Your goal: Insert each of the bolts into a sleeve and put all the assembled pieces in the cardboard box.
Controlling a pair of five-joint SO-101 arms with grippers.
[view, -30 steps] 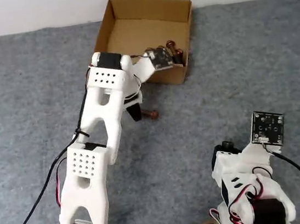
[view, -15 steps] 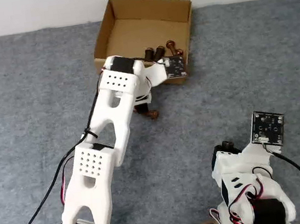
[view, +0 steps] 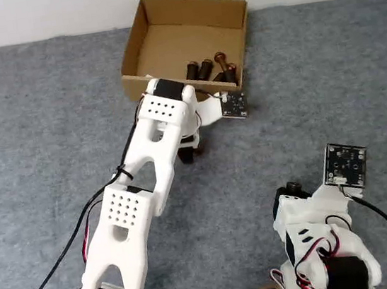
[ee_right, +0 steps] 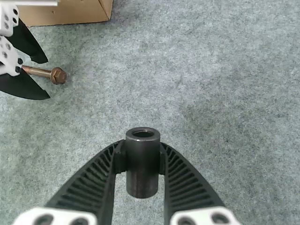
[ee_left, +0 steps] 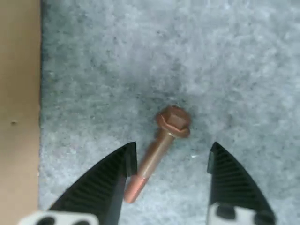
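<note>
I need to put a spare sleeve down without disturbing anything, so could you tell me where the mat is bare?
Bare mat lies left of the cardboard box and the left arm, and right of the box, beyond the right gripper holding its sleeve. Crowded: just before the box, where the left gripper straddles the bolt.

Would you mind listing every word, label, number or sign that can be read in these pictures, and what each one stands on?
No text can be read in any of these views.
Cardboard box: plain walls, no print showing.
Bolt: any marks on its head are too blurred to read.
Sleeve: bare dark surface, no marking.
Camera board on an arm: any marks are too small to read.
</note>
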